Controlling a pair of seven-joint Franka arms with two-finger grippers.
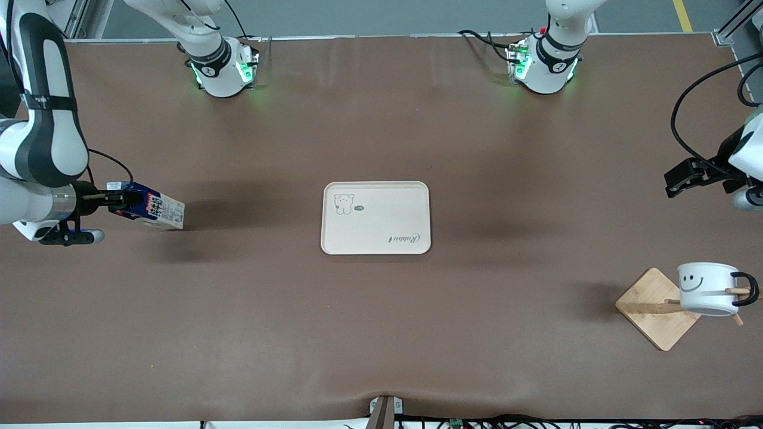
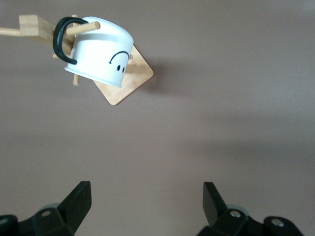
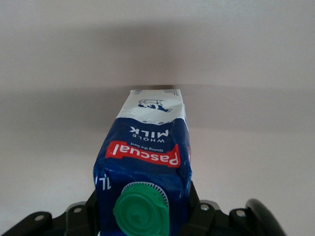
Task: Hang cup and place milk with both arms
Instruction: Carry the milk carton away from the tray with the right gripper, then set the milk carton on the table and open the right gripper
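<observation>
The white cup [image 1: 708,289] with the smiley face hangs by its black handle on a peg of a wooden rack [image 1: 654,310] at the left arm's end of the table; it also shows in the left wrist view [image 2: 101,56]. My left gripper [image 1: 679,179] is open and empty in the air, away from the cup [image 2: 146,189]. My right gripper [image 1: 122,199] is shut on the blue top of the milk carton [image 1: 156,210] at the right arm's end of the table. The carton is tilted, green cap toward the gripper [image 3: 147,147]. I cannot tell whether its base touches the table.
A cream tray [image 1: 375,245] with a bear drawing lies in the middle of the table, with nothing on it. The rack's square wooden base [image 2: 129,83] stands nearer to the front camera than the tray. Brown table surface runs between tray, carton and rack.
</observation>
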